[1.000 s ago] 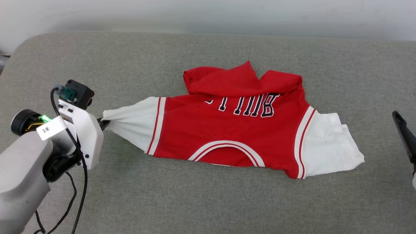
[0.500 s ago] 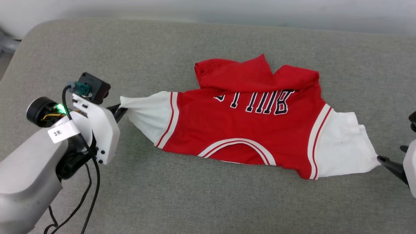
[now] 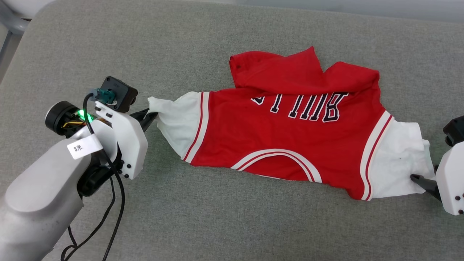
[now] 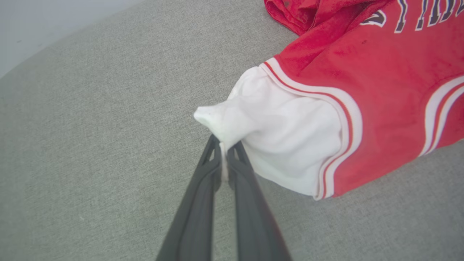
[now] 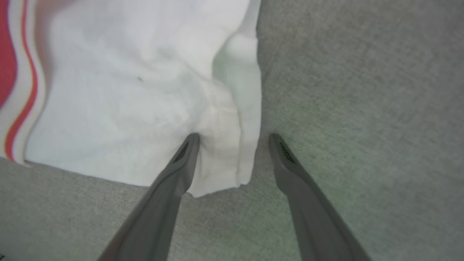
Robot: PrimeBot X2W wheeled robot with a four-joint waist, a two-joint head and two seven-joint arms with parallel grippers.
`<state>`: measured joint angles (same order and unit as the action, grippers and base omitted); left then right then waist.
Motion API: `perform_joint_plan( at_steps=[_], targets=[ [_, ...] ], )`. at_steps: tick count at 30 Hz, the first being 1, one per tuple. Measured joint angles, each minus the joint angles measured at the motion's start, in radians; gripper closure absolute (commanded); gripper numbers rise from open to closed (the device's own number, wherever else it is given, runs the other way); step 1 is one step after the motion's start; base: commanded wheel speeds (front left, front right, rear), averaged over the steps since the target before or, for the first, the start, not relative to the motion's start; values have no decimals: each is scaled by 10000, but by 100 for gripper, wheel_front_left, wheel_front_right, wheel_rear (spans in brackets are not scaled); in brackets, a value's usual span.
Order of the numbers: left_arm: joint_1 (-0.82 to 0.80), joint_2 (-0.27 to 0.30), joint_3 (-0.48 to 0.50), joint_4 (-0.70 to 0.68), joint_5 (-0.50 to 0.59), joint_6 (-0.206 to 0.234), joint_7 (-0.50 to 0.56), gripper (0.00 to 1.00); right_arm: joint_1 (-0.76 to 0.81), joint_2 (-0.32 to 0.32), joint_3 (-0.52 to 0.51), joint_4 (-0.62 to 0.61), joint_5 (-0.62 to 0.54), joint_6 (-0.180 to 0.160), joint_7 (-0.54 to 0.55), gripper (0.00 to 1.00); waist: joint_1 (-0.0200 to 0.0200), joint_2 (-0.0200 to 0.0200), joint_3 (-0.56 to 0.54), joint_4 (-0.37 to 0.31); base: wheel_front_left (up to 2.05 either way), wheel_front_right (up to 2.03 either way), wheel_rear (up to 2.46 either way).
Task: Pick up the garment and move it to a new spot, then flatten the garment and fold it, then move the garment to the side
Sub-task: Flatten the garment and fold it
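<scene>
The garment point(image 3: 286, 134), a red jersey with white sleeves and an upside-down "BULLS" print, lies stretched across the grey surface, its lower part folded over at the far side. My left gripper point(image 3: 150, 115) is shut on the tip of the garment's white left sleeve point(image 4: 275, 141), pinched between the dark fingers point(image 4: 217, 170). My right gripper point(image 5: 233, 139) stands open at the corner of the white right sleeve point(image 5: 145, 94). One fingertip point(image 5: 192, 139) presses on the cloth and the other rests on the grey surface beside the sleeve's edge.
The grey fabric surface point(image 3: 217, 217) runs under everything, with bare room in front of and behind the garment. Its rounded far left corner point(image 3: 25, 21) meets a pale floor. A black cable point(image 3: 116, 203) hangs from my left arm.
The head camera has tilted down and shifted. My right gripper has come in from the right edge to the white right sleeve's corner. The left gripper keeps its hold on the left sleeve.
</scene>
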<state>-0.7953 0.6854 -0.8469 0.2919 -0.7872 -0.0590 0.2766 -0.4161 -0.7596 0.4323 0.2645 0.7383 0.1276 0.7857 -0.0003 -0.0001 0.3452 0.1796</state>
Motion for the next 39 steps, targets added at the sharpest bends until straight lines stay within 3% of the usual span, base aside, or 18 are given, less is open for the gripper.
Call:
perform_joint_plan(
  at_steps=[2, 3, 4, 13, 23, 32, 39],
  targets=[
    [-1, -29, -23, 50, -4, -23, -42, 100, -117, -54, 257, 113, 102, -23, -128, 0, 0, 0, -19, -18, 0, 0, 0],
    [-1, -42, -33, 75, -8, -25, -75, 100, -158, -82, 360, 150, 163, -38, -259, 60, 0, 0, -38, -33, 0, 0, 0],
    [2, -46, -50, 123, -19, -27, -84, 100, -175, -107, 466, 186, 184, -38, -449, 100, 1, 0, -66, -52, 0, 0, 0],
    [376, 25, 130, -109, -286, -107, -813, 100, -241, -19, 918, 165, 476, 33, -2481, 100, 5, 1, -743, -284, 0, 0, 0],
    [676, 694, 731, -2165, -320, 180, -1712, 100, 130, 15, -359, -1164, 1045, 35, -4138, 100, 4, 1, -1855, -634, 0, 0, 0],
    [314, 780, 1647, -4347, -940, 679, -1996, 100, 105, 660, -2088, -3116, 1340, 35, -4479, 100, 3, 1, -2407, -844, 0, 0, 0],
    [-478, 577, 2215, -4909, -1417, 658, -2052, 100, -354, 1187, -3603, -4441, 1358, 35, -4192, 100, 3, 2, -2569, -895, 0, 0, 0]
  ],
)
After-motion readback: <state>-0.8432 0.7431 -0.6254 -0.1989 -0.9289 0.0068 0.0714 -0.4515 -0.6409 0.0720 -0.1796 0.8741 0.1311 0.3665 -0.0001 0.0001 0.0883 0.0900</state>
